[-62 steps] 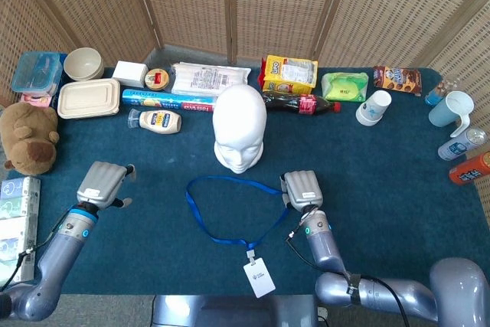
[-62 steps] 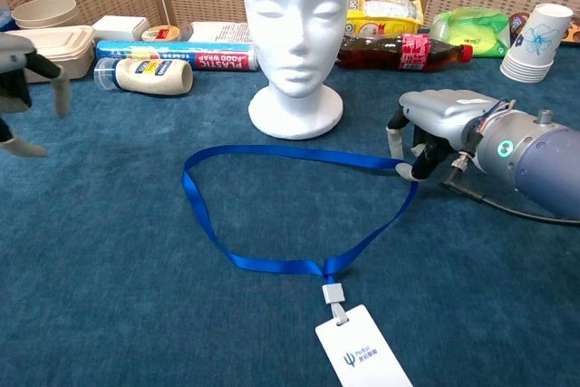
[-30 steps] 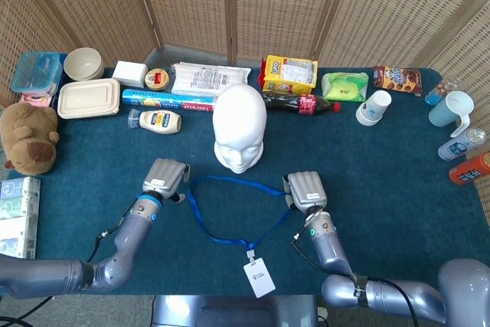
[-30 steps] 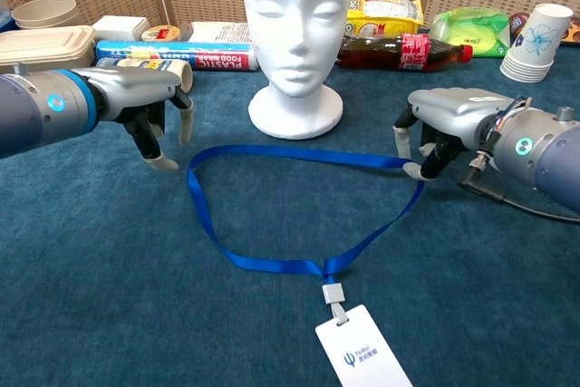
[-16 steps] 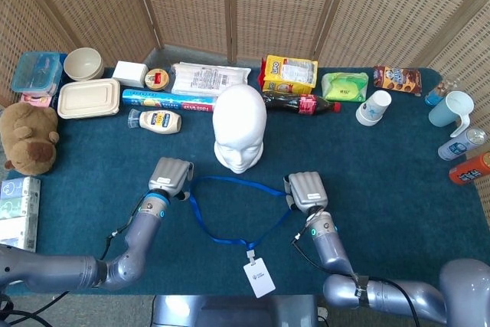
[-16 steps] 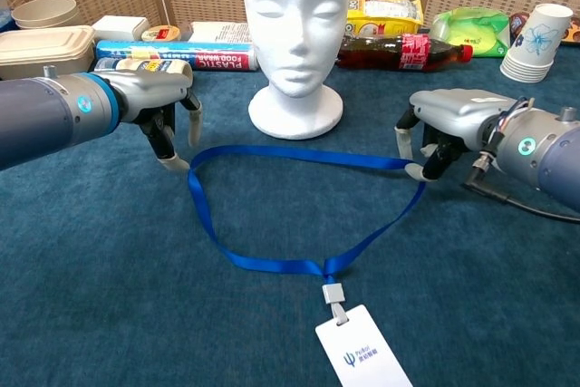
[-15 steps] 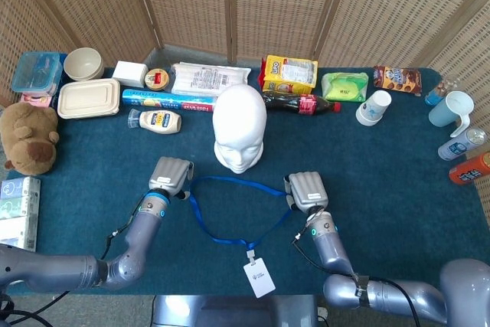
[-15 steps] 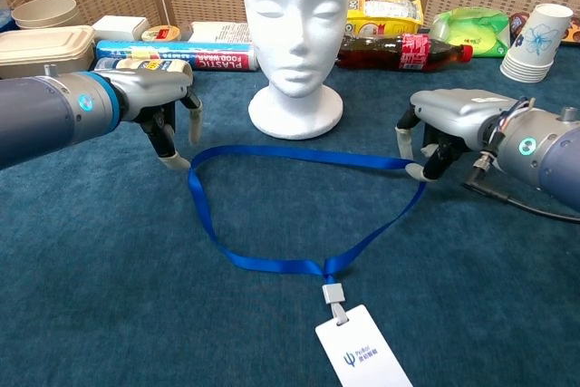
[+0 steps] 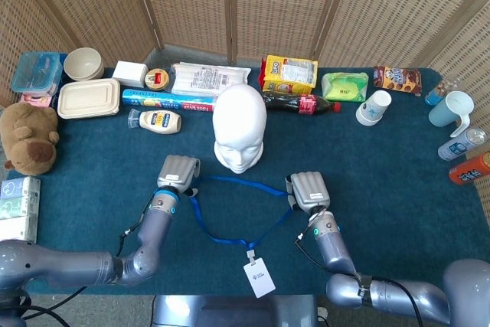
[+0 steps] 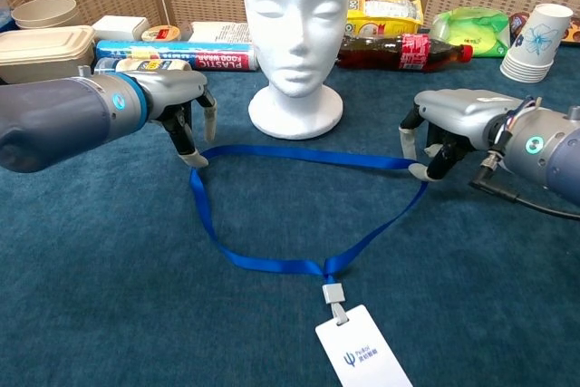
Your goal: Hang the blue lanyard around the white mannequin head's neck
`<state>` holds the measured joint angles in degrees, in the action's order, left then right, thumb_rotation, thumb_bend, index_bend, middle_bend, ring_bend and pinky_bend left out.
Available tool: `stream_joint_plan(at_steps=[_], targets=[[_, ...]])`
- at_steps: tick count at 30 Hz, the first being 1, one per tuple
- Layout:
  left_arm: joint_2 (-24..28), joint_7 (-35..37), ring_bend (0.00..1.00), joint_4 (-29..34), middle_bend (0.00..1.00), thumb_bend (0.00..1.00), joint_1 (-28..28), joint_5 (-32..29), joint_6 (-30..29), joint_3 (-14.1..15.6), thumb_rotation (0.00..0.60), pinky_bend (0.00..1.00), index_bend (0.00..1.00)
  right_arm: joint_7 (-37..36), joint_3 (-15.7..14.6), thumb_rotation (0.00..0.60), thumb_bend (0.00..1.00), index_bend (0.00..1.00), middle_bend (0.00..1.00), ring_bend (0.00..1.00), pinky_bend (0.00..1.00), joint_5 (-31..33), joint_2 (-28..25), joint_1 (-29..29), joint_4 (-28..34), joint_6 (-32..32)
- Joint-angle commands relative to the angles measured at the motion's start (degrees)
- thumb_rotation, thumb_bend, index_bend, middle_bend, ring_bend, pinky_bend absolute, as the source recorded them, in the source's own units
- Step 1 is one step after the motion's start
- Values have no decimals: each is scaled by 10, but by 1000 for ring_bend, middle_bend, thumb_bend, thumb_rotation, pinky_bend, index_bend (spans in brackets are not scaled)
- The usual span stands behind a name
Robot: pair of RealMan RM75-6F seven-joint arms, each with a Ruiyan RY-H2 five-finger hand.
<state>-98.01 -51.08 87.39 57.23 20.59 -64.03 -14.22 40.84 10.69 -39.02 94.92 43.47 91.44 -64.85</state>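
Note:
The white mannequin head (image 9: 240,128) (image 10: 296,6) stands upright mid-table. In front of it the blue lanyard (image 9: 230,180) (image 10: 272,266) lies in an open loop on the blue cloth, its white badge (image 10: 362,351) nearest me. My right hand (image 9: 308,191) (image 10: 444,124) pinches the loop's right corner between thumb and finger. My left hand (image 9: 178,171) (image 10: 177,97) hovers over the loop's left bend, fingers apart, and a fingertip (image 10: 197,159) touches the strap there.
Along the back stand a plastic wrap box (image 10: 177,54), a mayonnaise bottle (image 10: 145,74), a cola bottle (image 10: 399,50), stacked paper cups (image 10: 541,41) and a food container (image 10: 41,47). A teddy bear (image 9: 29,137) sits at the left edge. Drink bottles and a light blue cup line the right edge (image 9: 471,155).
My left hand has swept in from the far left to the loop's left bend. The right hand edged slightly right, drawing the strap's corner with it.

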Motion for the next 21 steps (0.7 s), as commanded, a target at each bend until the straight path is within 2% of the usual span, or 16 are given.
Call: stream_joint_plan(at_steps=[1, 7, 21], targets=[[-14, 1, 1000, -12, 1000, 227, 6, 2, 1, -1, 593, 1000, 478, -6, 0, 600, 475, 586, 1000, 1000, 1000, -1, -3, -2, 1, 3], [-32, 1, 1000, -39, 1000, 227, 9, 8, -2, 1, 596, 1000, 478, -18, -1, 600, 474, 585, 1000, 1000, 1000, -4, -9, -4, -1, 11], [-34, -9, 1000, -45, 1000, 234, 8, -6, 2, 2, 596, 1000, 477, -36, -3, 600, 474, 586, 1000, 1000, 1000, -6, -14, -5, 2, 22]])
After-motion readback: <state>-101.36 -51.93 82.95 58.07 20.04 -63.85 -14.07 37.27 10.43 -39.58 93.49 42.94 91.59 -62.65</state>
